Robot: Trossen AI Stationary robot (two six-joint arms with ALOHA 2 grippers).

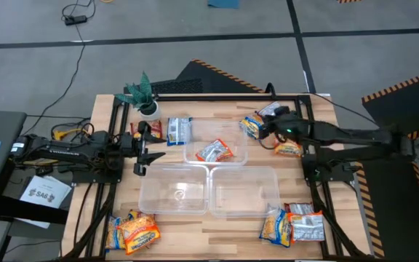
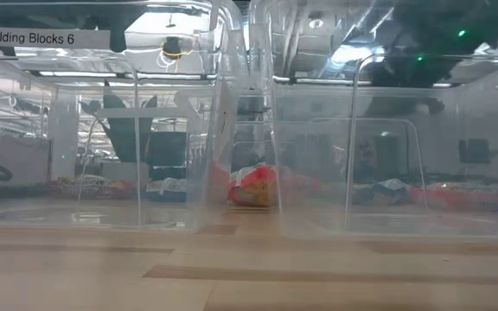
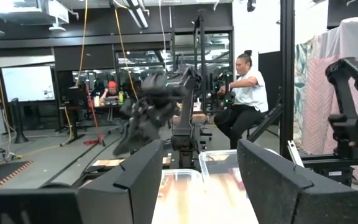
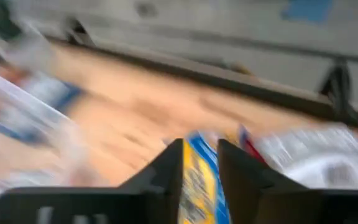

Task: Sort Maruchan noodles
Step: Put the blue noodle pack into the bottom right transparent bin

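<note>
Between our right gripper's (image 4: 199,163) parted dark fingers we see a yellow-and-blue crinkly plastic noodle packet (image 4: 197,180), lengthwise along them, near the tabletop's (image 1: 217,224) far right corner, not clamped.

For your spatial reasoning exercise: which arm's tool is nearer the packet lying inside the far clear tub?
Right. The left tool is held high, left of the tub, farther from the packet; the right tool is beyond the tub's right wall, over the yellow-and-blue packet.
</note>
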